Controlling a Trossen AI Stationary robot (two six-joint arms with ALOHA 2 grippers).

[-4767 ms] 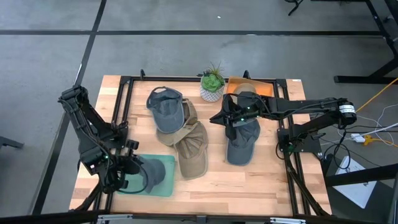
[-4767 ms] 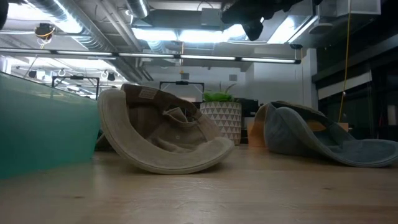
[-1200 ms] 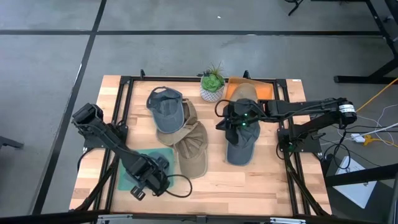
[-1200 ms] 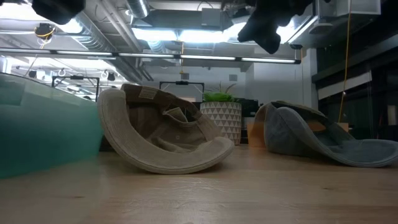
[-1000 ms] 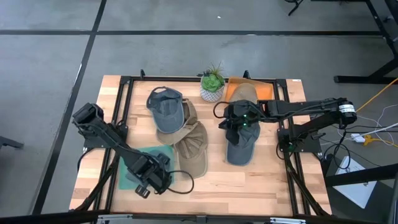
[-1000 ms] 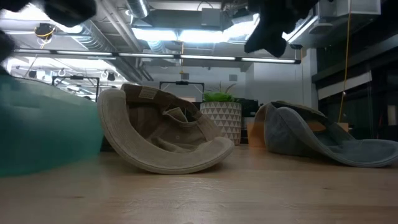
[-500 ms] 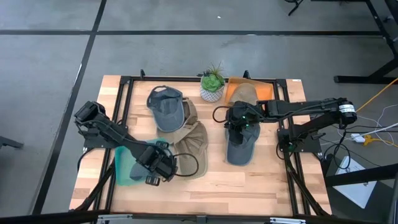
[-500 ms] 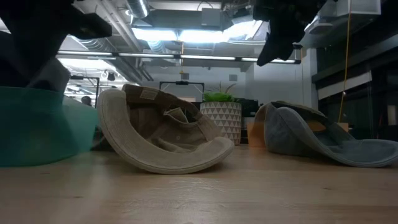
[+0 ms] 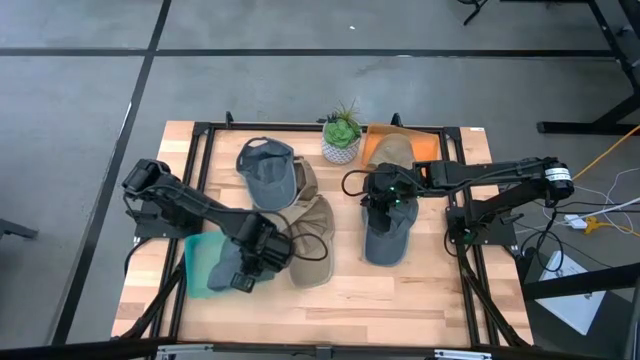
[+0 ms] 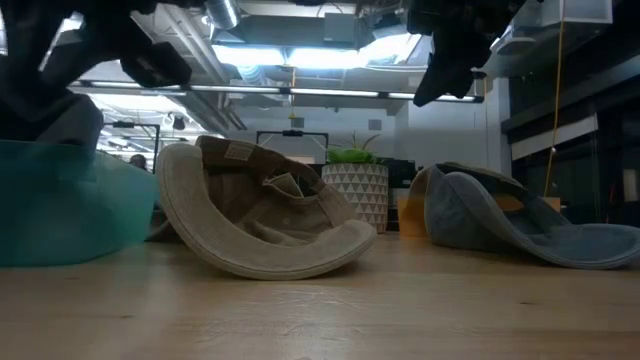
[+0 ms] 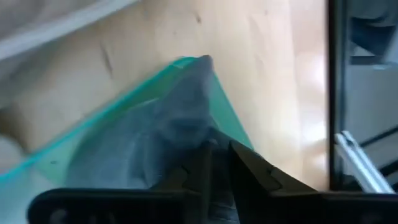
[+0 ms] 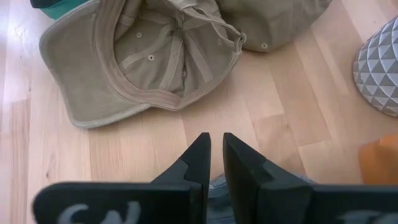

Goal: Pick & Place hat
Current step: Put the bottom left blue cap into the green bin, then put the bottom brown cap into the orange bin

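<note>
Beside the tan hat [image 9: 305, 240], the left hand [image 9: 243, 272] covers much of the grey hat on the teal tray [image 9: 203, 262]. The left wrist view is blurred. In the low view the tray [image 10: 60, 215] runs off the picture's edge.

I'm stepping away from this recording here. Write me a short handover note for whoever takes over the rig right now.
Left gripper: low over the front-left of the table, fingers nearly shut on the grey cap.
Right gripper: hovering above the grey cap on the right side, fingers shut, holding nothing.
Other things: blue-grey cap at the back left, two tan caps in the middle, one upside down; potted plant and an orange tray with another tan cap at the back.
Done: the front-left grey cap is gripped.
Left: its release, if this is its spot; I cannot tell the destination. The other caps lie untouched.
</note>
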